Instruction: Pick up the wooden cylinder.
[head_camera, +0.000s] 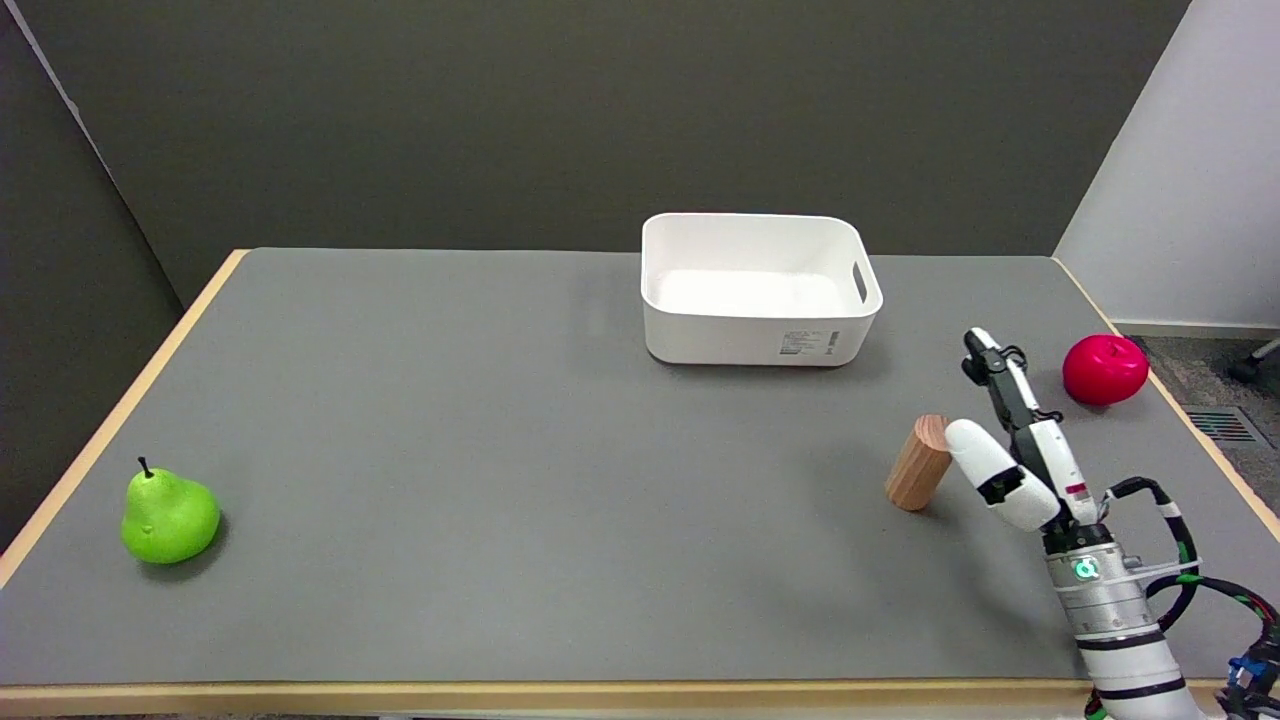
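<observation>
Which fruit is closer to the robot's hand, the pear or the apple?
The red apple. It sits just beyond the right hand at the table's right edge, while the green pear is far off at the left.

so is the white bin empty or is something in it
Empty: the white bin shows only its bare white floor, open side up; nothing lies inside it.

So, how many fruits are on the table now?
2. A green pear lies near the table's left edge, and a red apple sits near the right edge, beyond the right hand. Nothing appears hidden.
</observation>
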